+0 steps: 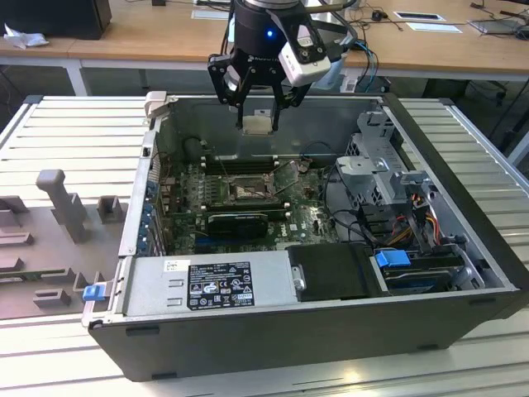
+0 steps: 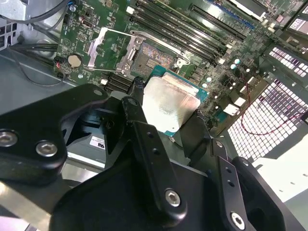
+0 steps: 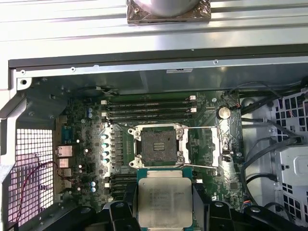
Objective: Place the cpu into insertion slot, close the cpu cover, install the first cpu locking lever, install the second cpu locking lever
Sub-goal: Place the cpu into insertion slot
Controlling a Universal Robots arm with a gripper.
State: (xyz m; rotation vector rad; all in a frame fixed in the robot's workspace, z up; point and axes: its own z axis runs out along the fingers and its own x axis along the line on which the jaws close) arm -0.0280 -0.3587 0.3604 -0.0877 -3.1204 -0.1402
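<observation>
Gripper: the black two-finger gripper (image 1: 258, 114) on the arm's wrist hangs over the far side of the open case, fingers pointing down.
Grip: its black fingers (image 2: 138, 120) are drawn in against two opposite edges of the small flat square cpu with the pale silver-beige top (image 2: 171, 103), pinching it between them; they touch nothing else.
Cpu: held level and clear of the board, top face towards the cameras in both wrist views (image 3: 163, 199); in the exterior view it sits about level with the case's far rim (image 1: 257, 125).
Insertion slot: the square dark socket with a silver metal surround (image 3: 157, 144) lies below the cpu and apart from it, its contact field exposed, in the middle of the green motherboard (image 3: 86, 144).
Cpu cover: the thin shiny metal frame plate (image 2: 103, 48) is swung open, away from the socket, on its hinge side (image 3: 221, 144).
Levers: two thin wire rods (image 3: 202, 127) run alongside the socket towards the raised cover.
Memory slots: long black rows (image 3: 149, 108) run just beside the socket.
Case: the dark tower case (image 1: 289, 339) lies on its side, open, on a slatted metal table (image 1: 74, 141).
</observation>
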